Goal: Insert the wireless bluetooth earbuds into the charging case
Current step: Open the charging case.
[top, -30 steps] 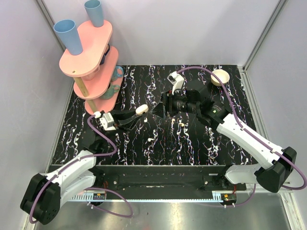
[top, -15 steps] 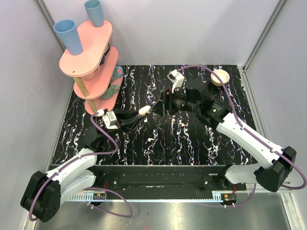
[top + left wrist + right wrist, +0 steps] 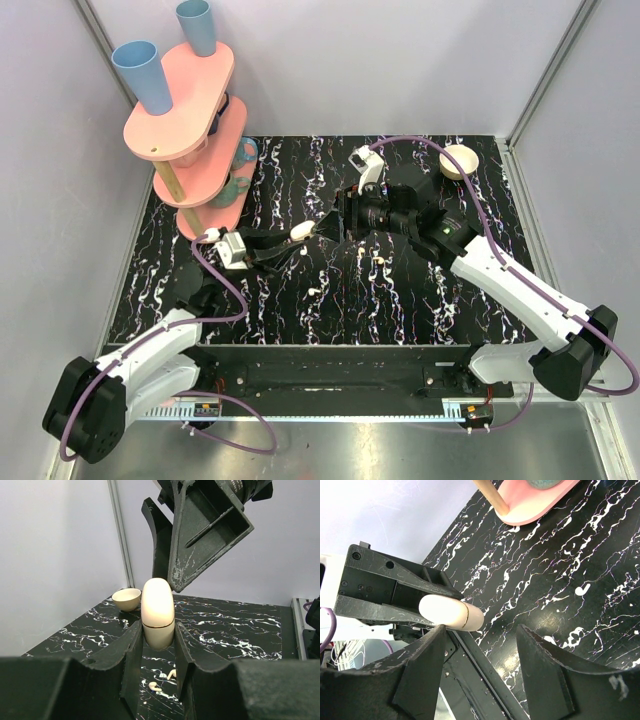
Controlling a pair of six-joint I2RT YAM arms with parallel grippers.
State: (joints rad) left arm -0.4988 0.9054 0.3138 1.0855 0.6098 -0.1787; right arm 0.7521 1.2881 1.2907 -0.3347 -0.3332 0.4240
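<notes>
Moved since a second earlier: left end effector (image 3: pixel 157 636), carried a little closer to the right one, the gap between them nearly gone.

Item 1. Charging case (image 3: pixel 302 232): cream, pill-shaped, lid shut (the seam line showed unbroken). It was clenched by its lower half between the left end effector's fingers and held off the worktop (image 3: pixel 420 310), lid end jutting free. Probable reason: to leave the lid exposed for the other arm to pry open.

Item 2. Right end effector (image 3: pixel 480 630): released, jaws spread wide, nothing between them. One fingertip stood just beside the case's lid end; whether it touched could not be told. Judged to be lining up on the lid.

Item 3. First earbud (image 3: pixel 380 262): loose on the worktop, near the case, on its right-arm side.

Item 4. Second earbud (image 3: pixel 313 291): loose on the worktop, nearer the arm bases than the case. Neither was yet seated; the shut lid barred insertion.

Item 5. Small bowl (image 3: pixel 459 160): well apart from the case, toward the far right corner.
</notes>
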